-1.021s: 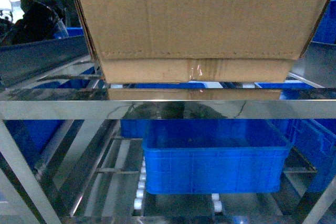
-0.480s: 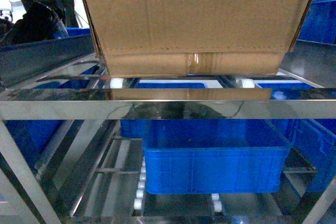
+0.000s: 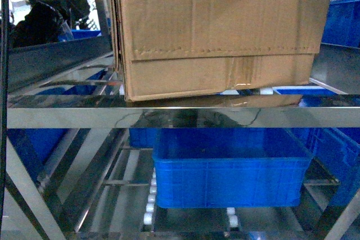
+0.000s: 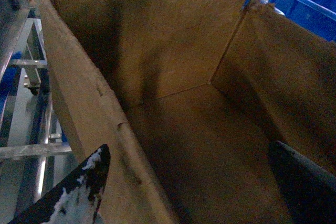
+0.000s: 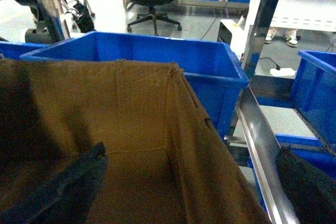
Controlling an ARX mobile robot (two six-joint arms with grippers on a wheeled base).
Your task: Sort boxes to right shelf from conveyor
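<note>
Left tool (image 4: pixel 189 182) open, straddling carton (image 3: pixel 219 32) wall; right tool (image 5: pixel 194 187) likewise, opposite wall.

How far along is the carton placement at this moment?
Done: the brown corrugated cardboard carton sits on the stainless-steel shelf's upper tier, above a blue plastic bin. In hand: both grippers straddle its side walls, one finger inside, one outside. Left: letting go and withdrawing.

Brown carton (image 3: pixel 219 32) sits on upper tier of steel shelf (image 3: pixel 180 117), base skewed, left front corner over the front beam, nearer the right end, perforated line near its base. Blue bin (image 3: pixel 230 167) on lower tier's white rollers, below the carton.
</note>
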